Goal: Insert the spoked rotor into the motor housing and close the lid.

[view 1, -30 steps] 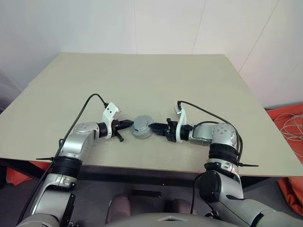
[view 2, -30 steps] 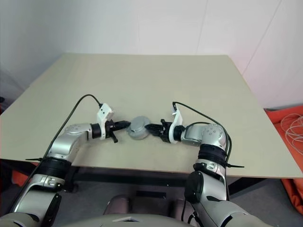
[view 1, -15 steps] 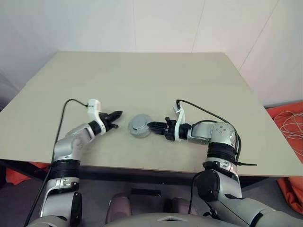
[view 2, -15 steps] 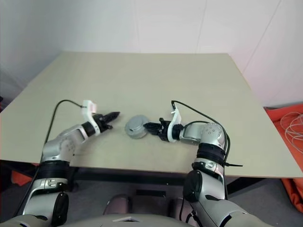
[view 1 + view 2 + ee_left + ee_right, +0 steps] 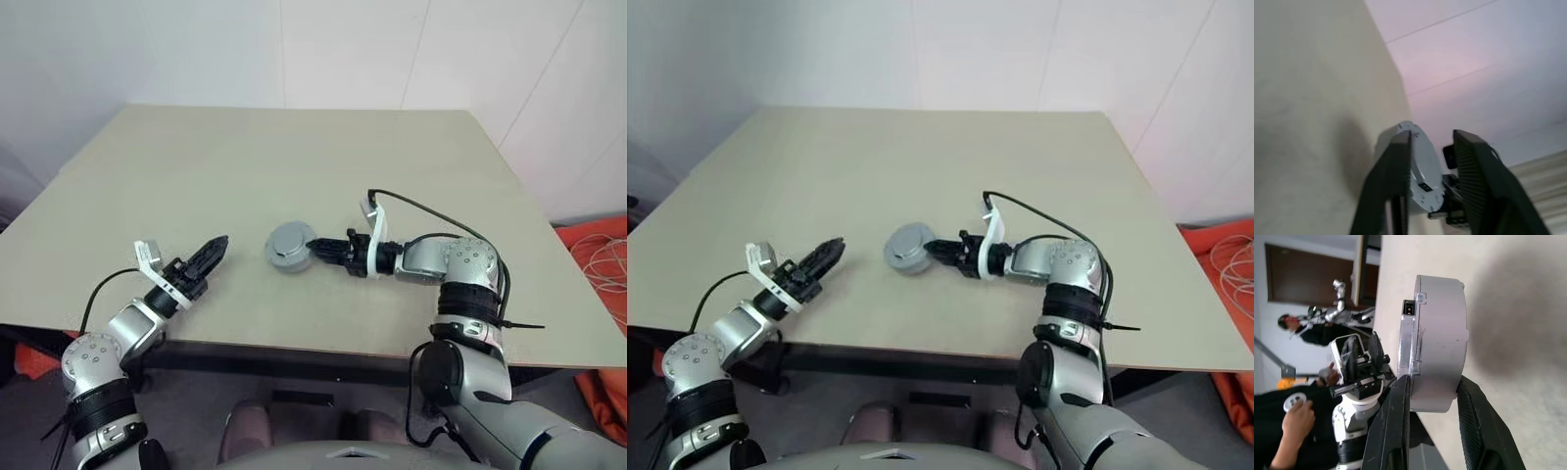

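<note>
Nearest the robot, the left pincer (image 5: 208,251) hangs well above the bench (image 5: 294,157) close to its front edge, well apart from the work. Its fingers (image 5: 1396,176) are parted in the left wrist view, with nothing between them.

Further in, the right pincer (image 5: 315,247) grips the housing (image 5: 287,245) by its side wall, one finger (image 5: 1393,431) on the flat face and the other under the body. The housing shows a closed grey face, so the lid looks already seated. The rotor is presumably inside, though I cannot confirm it. The assembly is held roughly flat, face up, and appears raised off the bench, with a shadow beneath.

Risks, as I judge them:
- The grip is on a smooth round body near one rim, so a jolt could let it pivot or slip out.
- If the lid is only resting, tilting could let it shift or drop.
- Released from this height, it may drop onto the bench.

There is open bench on every side of the housing, widest toward the far wall. The front edge lies fairly near, so setting down is safest done away from it.
</note>
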You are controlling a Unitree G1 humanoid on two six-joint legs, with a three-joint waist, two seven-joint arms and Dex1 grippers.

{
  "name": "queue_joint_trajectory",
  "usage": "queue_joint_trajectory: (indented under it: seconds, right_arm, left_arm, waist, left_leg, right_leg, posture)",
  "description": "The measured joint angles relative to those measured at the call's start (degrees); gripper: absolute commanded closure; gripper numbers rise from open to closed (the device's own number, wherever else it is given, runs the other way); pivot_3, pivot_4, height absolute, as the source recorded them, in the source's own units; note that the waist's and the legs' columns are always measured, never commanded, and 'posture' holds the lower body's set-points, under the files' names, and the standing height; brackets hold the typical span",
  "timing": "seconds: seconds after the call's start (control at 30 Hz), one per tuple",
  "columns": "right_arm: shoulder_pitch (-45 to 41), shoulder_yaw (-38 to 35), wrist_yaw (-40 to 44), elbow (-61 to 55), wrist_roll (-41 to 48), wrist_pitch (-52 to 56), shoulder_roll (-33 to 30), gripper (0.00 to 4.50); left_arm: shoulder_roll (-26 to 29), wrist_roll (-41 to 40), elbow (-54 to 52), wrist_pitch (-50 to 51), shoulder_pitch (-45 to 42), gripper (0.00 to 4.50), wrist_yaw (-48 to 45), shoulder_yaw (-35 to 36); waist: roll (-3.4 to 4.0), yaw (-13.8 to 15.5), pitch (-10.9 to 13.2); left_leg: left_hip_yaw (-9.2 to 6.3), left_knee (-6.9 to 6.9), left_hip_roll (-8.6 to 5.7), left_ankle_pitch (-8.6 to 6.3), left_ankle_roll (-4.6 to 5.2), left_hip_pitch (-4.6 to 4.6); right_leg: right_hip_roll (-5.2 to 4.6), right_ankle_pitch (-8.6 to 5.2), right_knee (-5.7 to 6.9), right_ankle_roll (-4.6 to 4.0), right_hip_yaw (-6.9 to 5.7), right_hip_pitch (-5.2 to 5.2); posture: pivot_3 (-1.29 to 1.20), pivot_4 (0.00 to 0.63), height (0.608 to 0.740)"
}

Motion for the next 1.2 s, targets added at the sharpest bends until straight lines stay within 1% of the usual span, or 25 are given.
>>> queue_joint_trajectory:
  seconds: [0.2,0.23,0.43,0.7,0.87,1.07,1.17,1.2]
  right_arm:
    - [-0.21,2.63,-0.29,1.47,6.68,0.00,-3.05,3.37]
    - [-0.33,2.98,-0.48,1.50,7.77,0.00,-3.25,3.37]
    - [-1.13,4.17,-2.61,1.51,14.80,0.00,-3.60,3.37]
    - [-1.33,5.07,-6.35,1.50,21.75,-0.01,-4.31,3.37]
    - [-1.39,6.67,-8.17,1.50,24.20,0.00,-4.34,3.37]
    - [-1.37,8.00,-10.14,1.50,26.27,0.00,-3.88,3.37]
    - [-1.36,8.14,-10.57,1.50,26.33,0.00,-3.66,3.37]
    - [-1.36,8.14,-10.76,1.50,26.33,0.00,-3.65,3.37]
  left_arm:
    - [0.39,-10.24,1.89,4.60,-0.01,0.09,2.92,-1.48]
    - [0.46,-11.38,1.96,4.80,-0.01,0.00,3.34,-2.05]
    - [1.66,-14.73,3.99,5.01,0.09,0.00,4.91,-4.74]
    - [1.82,-14.33,4.98,3.68,0.03,0.00,5.40,-7.88]
    - [1.27,-14.36,5.43,3.41,-1.24,0.00,5.48,-10.39]
    - [0.86,-14.17,5.43,0.77,-2.25,0.00,4.74,-11.18]
    - [0.86,-14.31,5.43,0.18,-2.31,0.56,4.40,-11.18]
    - [0.86,-14.32,5.43,0.11,-2.31,0.86,4.38,-11.19]
  waist:
    - [0.00,0.11,0.00]
    - [0.00,0.10,0.00]
    - [-0.01,0.11,-0.01]
    - [-0.02,0.17,-0.01]
    - [-0.03,0.25,-0.02]
    - [-0.03,0.26,-0.02]
    - [-0.03,0.28,-0.02]
    - [-0.03,0.28,-0.02]
  left_leg:
    - [-0.02,-0.01,0.02,-0.01,0.01,-0.07]
    - [-0.02,-0.01,0.02,-0.01,0.01,-0.07]
    - [-0.02,0.02,0.02,-0.01,0.01,-0.06]
    - [-0.03,0.11,0.01,-0.01,0.01,-0.07]
    - [-0.03,0.14,0.02,-0.01,0.01,-0.09]
    - [-0.03,0.15,0.02,0.00,0.01,-0.11]
    - [-0.04,0.18,0.02,0.00,0.01,-0.11]
    - [-0.04,0.19,0.02,-0.01,0.01,-0.11]
  right_leg:
    - [0.05,0.02,0.01,0.02,-0.01,-0.02]
    - [0.05,0.02,0.01,0.03,0.00,-0.02]
    - [0.05,0.03,0.03,0.05,0.00,0.00]
    - [0.03,0.12,0.04,0.20,0.00,0.03]
    - [0.04,0.15,0.07,0.24,0.00,0.04]
    - [0.03,0.19,0.07,0.31,0.00,0.05]
    - [0.03,0.20,0.08,0.32,0.00,0.05]
    - [0.03,0.20,0.08,0.33,0.00,0.05]
  posture:
    - [0.00,0.000,0.740]
    - [0.00,0.000,0.740]
    - [0.00,0.000,0.740]
    - [0.00,0.000,0.740]
    - [0.00,0.000,0.740]
    - [0.00,0.000,0.740]
    - [0.00,0.000,0.740]
    - [0.00,0.000,0.740]
